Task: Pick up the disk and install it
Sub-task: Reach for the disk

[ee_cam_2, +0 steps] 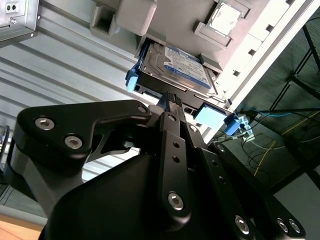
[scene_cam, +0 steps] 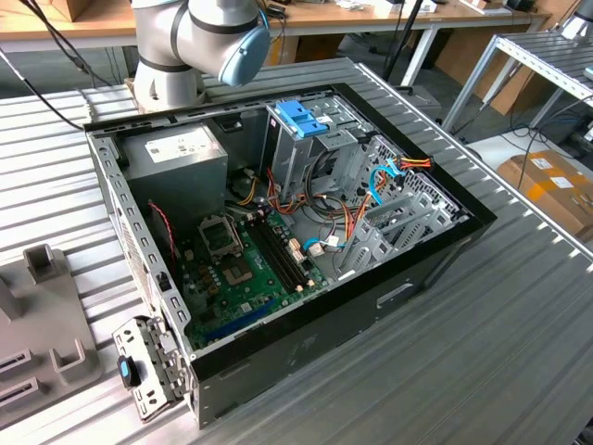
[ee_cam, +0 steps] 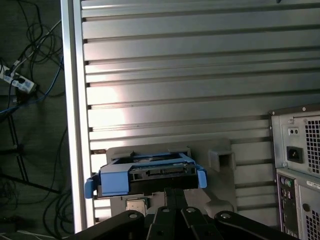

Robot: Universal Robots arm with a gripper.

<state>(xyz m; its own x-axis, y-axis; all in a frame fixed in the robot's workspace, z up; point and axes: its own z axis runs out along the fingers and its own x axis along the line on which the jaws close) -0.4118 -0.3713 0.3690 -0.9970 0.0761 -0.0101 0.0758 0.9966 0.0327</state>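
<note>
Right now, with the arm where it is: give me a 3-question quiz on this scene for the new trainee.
1. True or false: the disk already sits inside the computer case.
2. The gripper is nearest to: A the disk, B the drive cage, C the computer case.
3. Short answer: what colour is the top of the drive cage?

Key: 1 false, the disk lies on a grey holder on the slatted table, outside the case; 2 A; 3 blue.
</note>
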